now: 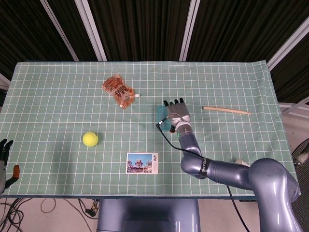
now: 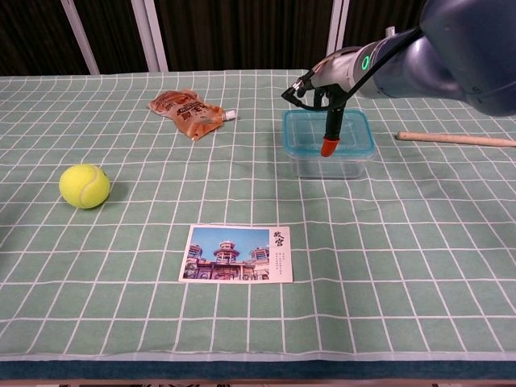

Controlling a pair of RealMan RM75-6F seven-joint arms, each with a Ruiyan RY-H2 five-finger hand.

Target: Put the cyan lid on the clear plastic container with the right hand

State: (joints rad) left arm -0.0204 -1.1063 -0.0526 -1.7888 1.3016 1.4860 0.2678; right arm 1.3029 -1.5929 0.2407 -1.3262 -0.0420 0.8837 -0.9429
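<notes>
Judging from the chest view, my right hand [image 2: 332,89] hovers over the clear plastic container [image 2: 328,159] with the cyan lid [image 2: 355,133] already lying on its rim, so what seems left is pressing it home and lifting away. My fingers [image 2: 330,129] point down, spread and gripping nothing, one tip at the lid. I see nothing inside the container; my left hand [image 1: 5,149], well to its left, looks open.

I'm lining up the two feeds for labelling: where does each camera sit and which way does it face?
Head view: high up, looking down on the table; shows right hand, its arm, left hand.
Chest view: low at the near edge, looking across; shows the right hand.
Shared: container, cyan lid, tennis ball, postcard.
</notes>
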